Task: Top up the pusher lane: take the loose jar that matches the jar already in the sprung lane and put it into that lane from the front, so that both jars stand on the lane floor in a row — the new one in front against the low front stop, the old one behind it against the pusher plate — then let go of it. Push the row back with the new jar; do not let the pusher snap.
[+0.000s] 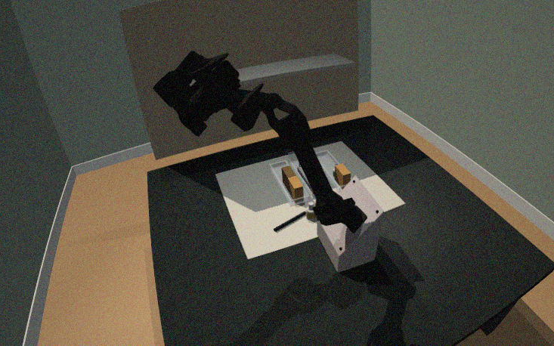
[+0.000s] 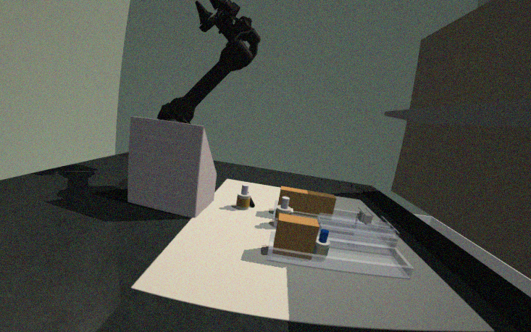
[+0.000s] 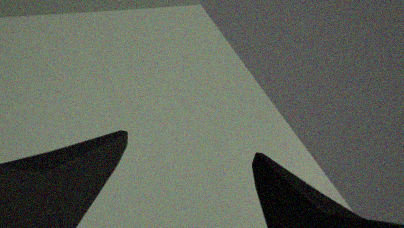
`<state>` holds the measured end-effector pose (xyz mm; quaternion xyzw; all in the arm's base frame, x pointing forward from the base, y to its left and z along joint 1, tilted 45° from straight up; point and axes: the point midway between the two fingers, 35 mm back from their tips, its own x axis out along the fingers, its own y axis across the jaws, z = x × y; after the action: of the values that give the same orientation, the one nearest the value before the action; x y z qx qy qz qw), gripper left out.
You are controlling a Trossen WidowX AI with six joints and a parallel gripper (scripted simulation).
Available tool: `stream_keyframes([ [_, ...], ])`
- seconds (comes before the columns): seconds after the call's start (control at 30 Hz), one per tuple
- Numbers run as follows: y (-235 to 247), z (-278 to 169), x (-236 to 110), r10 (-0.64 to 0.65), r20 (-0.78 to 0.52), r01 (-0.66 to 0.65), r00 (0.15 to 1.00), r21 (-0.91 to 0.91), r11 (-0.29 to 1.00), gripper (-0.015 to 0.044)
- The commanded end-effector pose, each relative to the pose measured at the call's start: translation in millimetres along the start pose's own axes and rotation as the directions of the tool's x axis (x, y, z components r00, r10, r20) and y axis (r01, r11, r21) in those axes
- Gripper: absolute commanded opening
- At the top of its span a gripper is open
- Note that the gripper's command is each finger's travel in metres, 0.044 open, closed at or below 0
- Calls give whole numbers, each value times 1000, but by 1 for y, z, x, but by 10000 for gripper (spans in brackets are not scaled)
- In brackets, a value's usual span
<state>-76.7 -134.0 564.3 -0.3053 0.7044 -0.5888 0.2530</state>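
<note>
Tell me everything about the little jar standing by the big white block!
The loose jar is small and round, with an amber-yellow body and a pale grey cap on top. It stands upright on the cream mat, just in front of the white block, apart from the clear tray. A thin black stick lies right beside it. Nothing holds it; the claw is open, high above.

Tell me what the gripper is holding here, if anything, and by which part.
Nothing is held. The black parallel-jaw gripper is open, raised high and facing the wall, with only bare wall showing between its fingers.
</note>
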Motion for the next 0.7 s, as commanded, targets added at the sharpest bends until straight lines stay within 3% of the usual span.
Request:
stream_keyframes([
  [0.0,0,-2,0,0,-6,0,1000,6,1000,426],
  [0.33,31,-109,-15,45,-351,68,935,302,951,440],
  [0.67,93,-220,-109,162,-747,379,644,496,781,440],
])
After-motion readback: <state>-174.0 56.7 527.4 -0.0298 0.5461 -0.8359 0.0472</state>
